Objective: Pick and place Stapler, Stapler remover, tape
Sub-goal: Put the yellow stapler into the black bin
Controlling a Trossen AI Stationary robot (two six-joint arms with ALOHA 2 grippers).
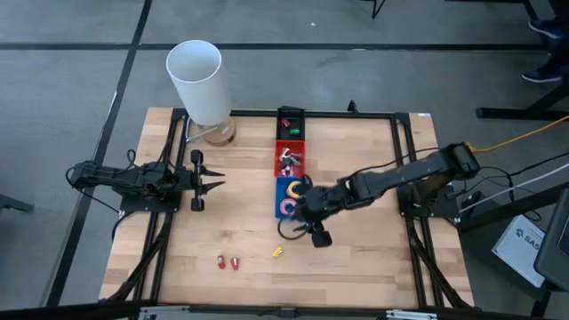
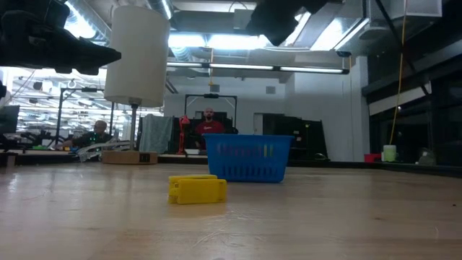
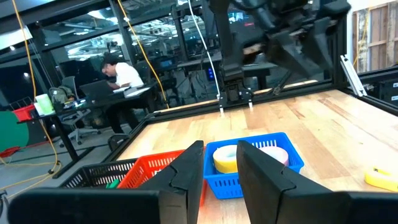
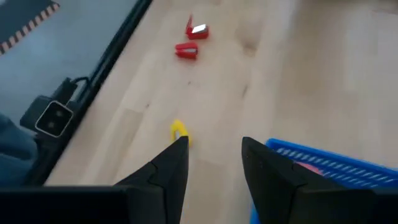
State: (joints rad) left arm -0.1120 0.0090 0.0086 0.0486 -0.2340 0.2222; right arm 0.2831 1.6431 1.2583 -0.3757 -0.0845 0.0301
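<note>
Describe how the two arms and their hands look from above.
Both arms are dark, jointed and slim. The left hand ends in two thin pointed black fingers behind a crossbar with knobbed ends. The right hand is blocky and black; dark cables trail behind its base, beside an orange cable.

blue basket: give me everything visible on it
The blue basket is a small rectangular bin of what looks like plastic, with slotted mesh walls and a solid rim. It sits upright on the wooden table, last in a row after a red basket and a black one. Inside lie ring-shaped tape rolls: yellow and pink show, lying flat. The right gripper hangs beside it, jaws parted and empty, not touching it. A small yellow item lies on the table nearby.
</note>
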